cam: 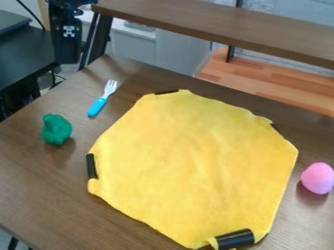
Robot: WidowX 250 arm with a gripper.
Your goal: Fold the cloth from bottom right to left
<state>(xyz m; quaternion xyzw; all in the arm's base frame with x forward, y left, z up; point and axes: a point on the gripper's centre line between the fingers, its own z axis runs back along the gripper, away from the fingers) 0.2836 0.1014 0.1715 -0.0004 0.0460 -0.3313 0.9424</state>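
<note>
A robotics lab, by the look of it.
A black robot arm (67,36) hangs by the far left corner of a brown wood-grain desk (32,171) (that arm says more than the furniture does); around it are a raised shelf (215,29), a black table (23,53), a butcher-block surface (261,87) and a pale wall (281,14).

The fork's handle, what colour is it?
The handle is bright blue, seen in the camera view.
</note>
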